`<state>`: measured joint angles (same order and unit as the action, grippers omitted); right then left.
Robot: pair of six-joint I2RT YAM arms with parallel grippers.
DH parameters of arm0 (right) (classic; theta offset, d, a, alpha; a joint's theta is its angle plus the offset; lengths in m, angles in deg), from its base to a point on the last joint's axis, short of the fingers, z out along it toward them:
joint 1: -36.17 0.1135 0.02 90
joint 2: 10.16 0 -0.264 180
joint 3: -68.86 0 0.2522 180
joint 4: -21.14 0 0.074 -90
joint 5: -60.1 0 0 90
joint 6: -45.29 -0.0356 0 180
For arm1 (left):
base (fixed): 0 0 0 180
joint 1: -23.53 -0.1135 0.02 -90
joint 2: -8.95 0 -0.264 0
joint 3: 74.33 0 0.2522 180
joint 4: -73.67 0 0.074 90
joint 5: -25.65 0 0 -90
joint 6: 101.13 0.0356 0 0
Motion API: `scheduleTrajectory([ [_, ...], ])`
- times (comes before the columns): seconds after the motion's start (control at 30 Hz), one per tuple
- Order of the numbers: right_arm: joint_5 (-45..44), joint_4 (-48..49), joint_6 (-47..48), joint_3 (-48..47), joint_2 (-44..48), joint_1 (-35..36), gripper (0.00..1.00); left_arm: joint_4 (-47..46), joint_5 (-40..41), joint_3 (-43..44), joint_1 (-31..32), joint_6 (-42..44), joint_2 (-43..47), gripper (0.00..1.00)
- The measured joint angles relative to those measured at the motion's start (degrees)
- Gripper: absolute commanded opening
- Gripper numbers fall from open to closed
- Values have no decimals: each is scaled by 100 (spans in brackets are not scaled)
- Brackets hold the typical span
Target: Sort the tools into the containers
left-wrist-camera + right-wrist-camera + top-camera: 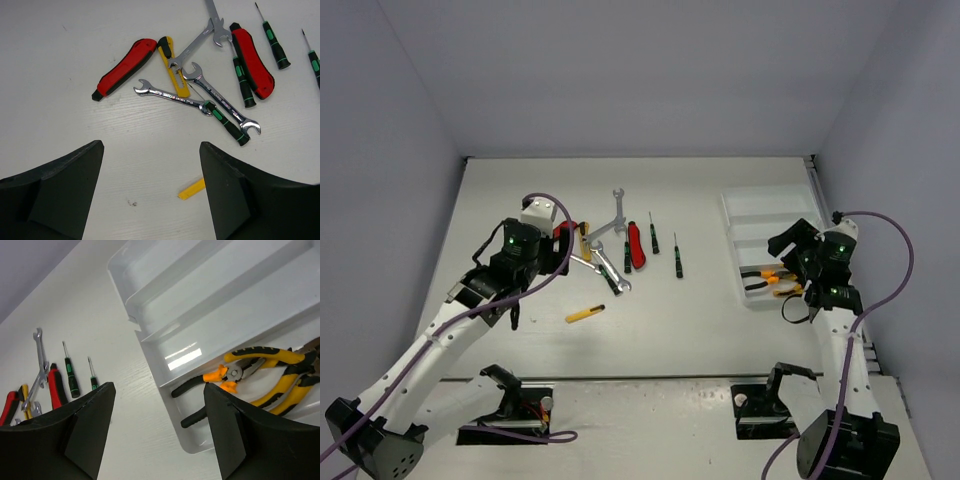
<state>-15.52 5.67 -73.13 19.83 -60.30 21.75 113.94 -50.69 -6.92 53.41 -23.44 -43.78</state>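
Observation:
Most tools lie in a heap left of centre: silver wrenches (220, 102), two red-handled cutters (122, 67), a yellow cutter (172, 67) and black-and-green screwdrivers (272, 37). A second yellow cutter (585, 314) lies alone nearer the arms, and in the left wrist view it is half hidden behind one finger. The white tray (745, 215) sits at the right, with orange-jawed pliers (220, 377) and yellow-handled pliers (280, 375) in its nearest compartment. My left gripper (151, 144) hangs open above the table, short of the heap. My right gripper (159, 386) is open and holds nothing, over the tray.
Two screwdrivers (677, 255) lie apart on the table between the heap and the tray. The tray's other compartments (210, 295) hold nothing that I can see. Grey walls close the table at the back and on both sides.

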Motion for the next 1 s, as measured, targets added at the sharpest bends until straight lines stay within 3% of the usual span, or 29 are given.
scheduleTrajectory([
  [0.17, -45, 120, 253, -186, -102, 705, 69, 80, 62, 0, -12, -62, -56, 74],
  [0.33, -188, 162, 592, -708, -580, 1974, 67, 142, 94, 3, -115, -204, -121, 74],
  [0.7, -1090, 365, 1149, -2271, -2966, 4494, 61, 388, 8, 170, -325, -305, -472, 74],
  [1.0, -1781, 416, 973, -3492, -5130, 5116, 59, 450, 7, 175, -529, -211, -444, 74],
])
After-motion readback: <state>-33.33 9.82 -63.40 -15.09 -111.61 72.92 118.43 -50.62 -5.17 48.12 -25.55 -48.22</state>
